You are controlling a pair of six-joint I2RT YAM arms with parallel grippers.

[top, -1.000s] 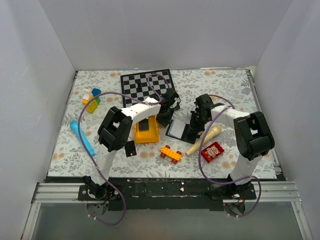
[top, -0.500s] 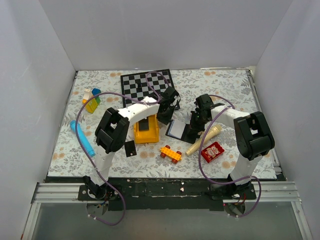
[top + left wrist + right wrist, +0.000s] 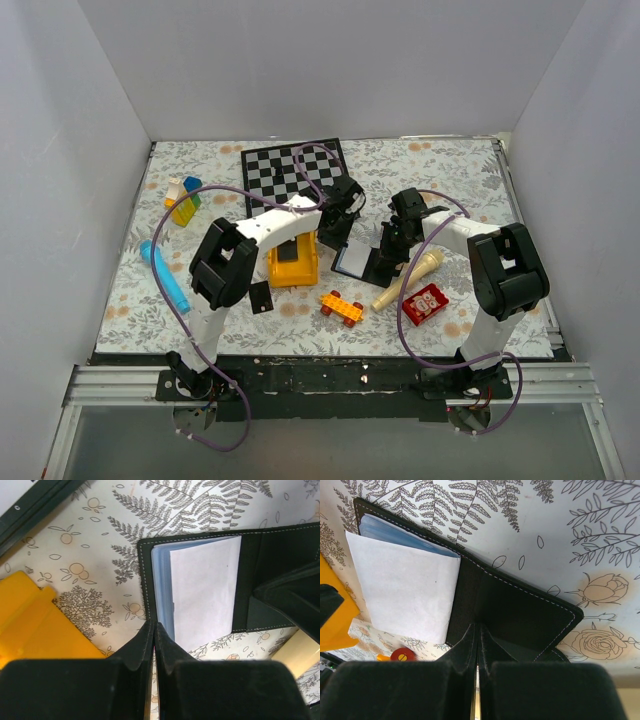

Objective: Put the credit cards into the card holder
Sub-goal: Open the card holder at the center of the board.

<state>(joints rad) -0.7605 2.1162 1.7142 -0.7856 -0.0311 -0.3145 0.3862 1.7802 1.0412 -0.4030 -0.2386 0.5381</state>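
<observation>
A: Nearest first. One credit card [image 3: 261,297] flat on the floral mat [image 3: 480,190], well short of both claws, left of the orange toy [image 3: 341,307]. Second card [image 3: 289,250] further in, lying on the yellow tray [image 3: 300,273].
B: Handling?
A: Thin, stiff, light, probably slick. Flush to the mat, so no straight pinch from above. Likely needs sliding to an edge or tipping up by one short side. Tray one probably easier, sitting off the mat.
B: Holder?
A: Card holder [image 3: 352,260] open and flat just right of the tray, between the two arms. Blue-grey pocket side on the left with a pale sheet over it, black half on the right. Soft, floppy, apt to fold or skid when a card is pushed in. Best pinned on the black half, card fed into the pocket mouth.
B: Claws?
A: Left gripper [image 3: 154,630] fingers pressed together, nothing visible between them, tips at the holder's pocket-side edge. Arm stretched forward and angled right, wrist tipped down. Right gripper [image 3: 477,632] also closed tight, tips down over the black half. Touching or pinching leather, cannot tell. Arm bent in from the right, wrist steep.
B: Beyond?
A: Chessboard [image 3: 295,165] at the back, apart from all of it.
</observation>
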